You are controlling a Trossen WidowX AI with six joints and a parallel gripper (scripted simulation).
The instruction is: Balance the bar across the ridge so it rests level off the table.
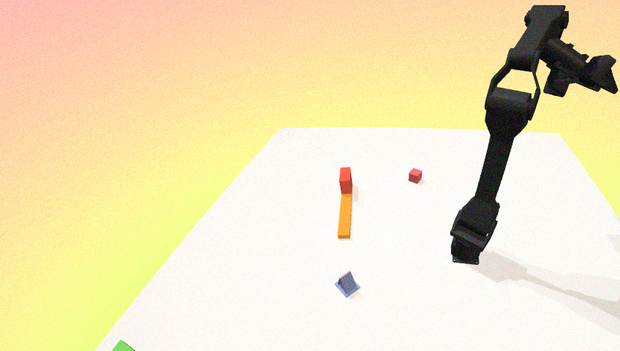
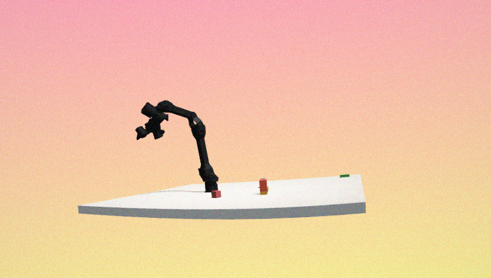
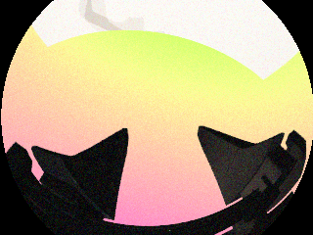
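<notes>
An orange bar (image 1: pixel 344 217) (image 2: pixel 263 193) lies flat on the white table (image 1: pixel 261 260) (image 2: pixel 310 193), with a taller red block (image 1: pixel 345 180) (image 2: pixel 263 185) on its far end in the top view. The small blue-grey ridge (image 1: pixel 348 283) stands on its base, apart from the bar's near end; in the exterior view it is mostly hidden behind the red block. My gripper (image 1: pixel 605 74) (image 2: pixel 139 132) (image 3: pixel 164 132) is open and empty, high up and well to the side of the bar and ridge. Neither shows in the wrist view.
A small red cube (image 1: pixel 414 175) (image 2: pixel 216 194) lies on the table, between the bar and the arm's side. A green piece (image 1: pixel 123 346) (image 2: pixel 344 175) lies near the table's edge, cut off in the top view. The arm's base stands right of the ridge in the top view.
</notes>
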